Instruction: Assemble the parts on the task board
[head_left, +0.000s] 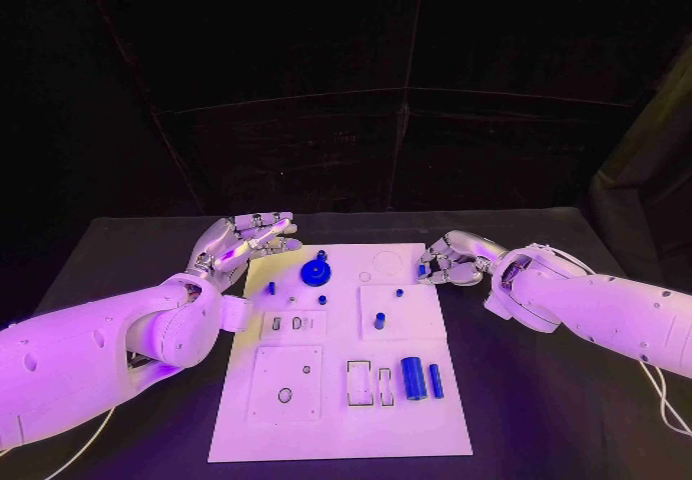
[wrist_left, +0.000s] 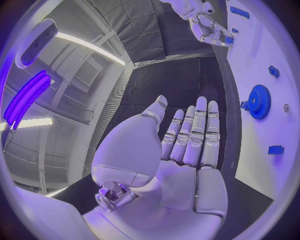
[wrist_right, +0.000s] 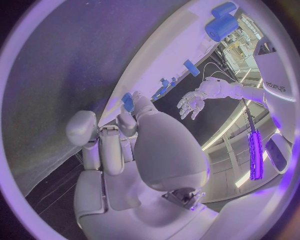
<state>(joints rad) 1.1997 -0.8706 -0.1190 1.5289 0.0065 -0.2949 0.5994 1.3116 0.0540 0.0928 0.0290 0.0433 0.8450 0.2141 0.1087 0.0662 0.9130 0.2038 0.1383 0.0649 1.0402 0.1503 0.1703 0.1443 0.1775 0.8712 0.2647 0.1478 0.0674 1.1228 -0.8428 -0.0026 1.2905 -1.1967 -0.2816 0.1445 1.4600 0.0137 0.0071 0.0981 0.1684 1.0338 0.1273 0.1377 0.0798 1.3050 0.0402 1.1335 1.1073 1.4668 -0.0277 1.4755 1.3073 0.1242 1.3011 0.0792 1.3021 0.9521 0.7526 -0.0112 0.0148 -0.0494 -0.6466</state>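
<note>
As seen from the head camera: white task board (head_left: 346, 400) at table centre. Blue gear (head_left: 316, 272) at board's 12 o'clock; blue cylinder (head_left: 413, 378) and slimmer blue pin (head_left: 436, 380) at 4 o'clock. Left hand (head_left: 242, 245) off board's 11 o'clock corner, fingers straight and apart, holding nothing; flat palm confirmed in left wrist view, gear (wrist_left: 258, 101) beside. Right hand (head_left: 451, 260) at 1 o'clock edge, fingers curled on small blue part (head_left: 423, 269). Right wrist view: part (wrist_right: 127, 102) mostly hidden at fingertips, shape unclear.
</note>
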